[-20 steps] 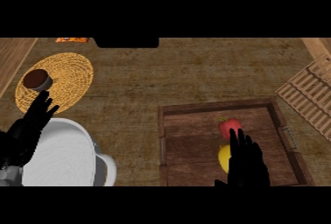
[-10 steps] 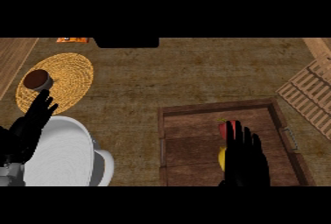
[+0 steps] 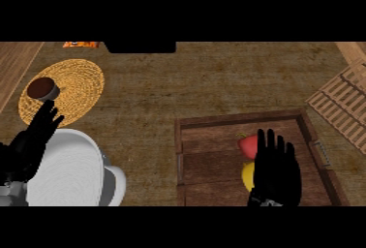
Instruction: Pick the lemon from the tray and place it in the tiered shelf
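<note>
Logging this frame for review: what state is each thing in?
lemon: in tray, partly under right hand
red fruit: in tray, beside lemon
right hand: open, fingers straight, above lemon
left hand: open, resting at left
tray: flat on counter
tiered shelf: at right edge, lemon not in it

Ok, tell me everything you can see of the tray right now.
The tray is a dark wooden rectangle with a raised rim and a planked floor, lying flat on the counter at the view's lower right. A pale handle shows on its right wall. Inside lie a yellow lemon and a red fruit, both partly hidden by the open right hand above them.
</note>
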